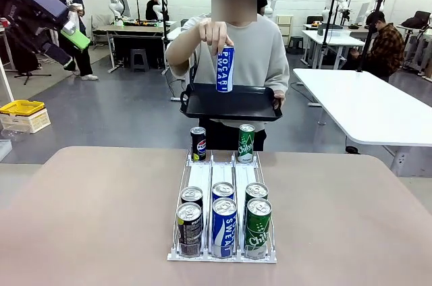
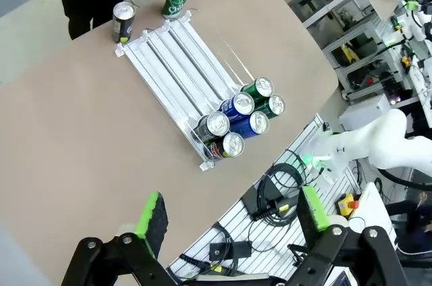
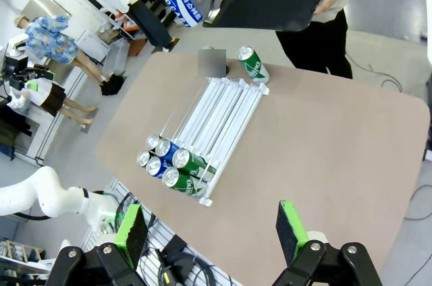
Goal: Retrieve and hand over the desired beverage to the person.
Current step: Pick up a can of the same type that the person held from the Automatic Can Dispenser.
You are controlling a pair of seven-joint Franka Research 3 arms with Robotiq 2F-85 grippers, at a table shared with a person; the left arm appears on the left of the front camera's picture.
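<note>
The left gripper (image 2: 233, 217) is held high over the table (image 2: 81, 131). Its two green fingers (image 2: 154, 213) are spread wide apart. Nothing is held between them and nothing is touched. The right gripper (image 3: 210, 232) is spread wide too, and nothing is held in it. It is seen above the near edge of the table.

The blue can (image 1: 225, 69) is held from the top by the hand (image 1: 214, 33) of the person (image 1: 260, 53) at the far side of the table. It is held in front of a black tray (image 1: 233, 107), which is carried in the person's other hand. The can's bottom does not touch the tray.

On the table a white rack (image 1: 200, 175) is laid. Six cans (image 1: 223, 222) are packed at its near end. A black can (image 1: 198, 143) and a green can (image 1: 246, 141) are stood at its far end.

In the front view the left arm is cut off by the top left corner. The hand under the tray is partly hidden.
</note>
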